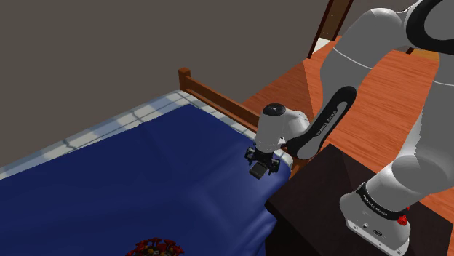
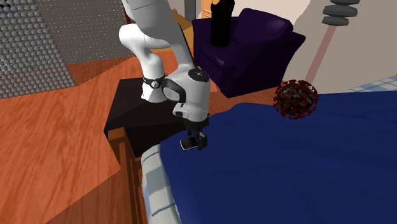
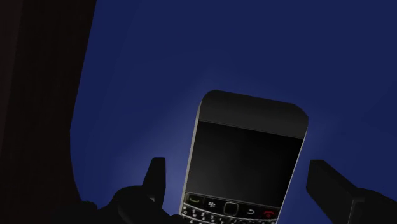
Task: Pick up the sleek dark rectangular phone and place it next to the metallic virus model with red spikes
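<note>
Fingers [image 3: 154, 181] black, standing apart on either side of the phone [image 3: 248, 159], with a sliver of blue showing between each one and the phone's edges. Jaws released, nothing clasped. Phone is dark and rectangular with a black screen, grey rim and a small keypad row at the end closest to the gripper [image 2: 198, 141]. It lies flat on the blue bedcover [image 1: 145, 182], screen up.

Second exterior view: phone sits at the cover's corner, just beside the pale mattress edge, with the gripper directly over it pointing down. Whether the fingertips touch the cover, can't tell.

Shoulder view: white arm reaches from the dark box stand [image 1: 327, 196] over the bed's wooden frame [image 1: 211, 94] to that corner.

Virus model [image 2: 296, 98] is a dark sphere with red spikes, resting on the same cover and well apart from the phone, towards the second exterior view's right.

Dark purple armchair [image 2: 248, 44] behind the stand, wooden floor [image 2: 57, 133] around it.
</note>
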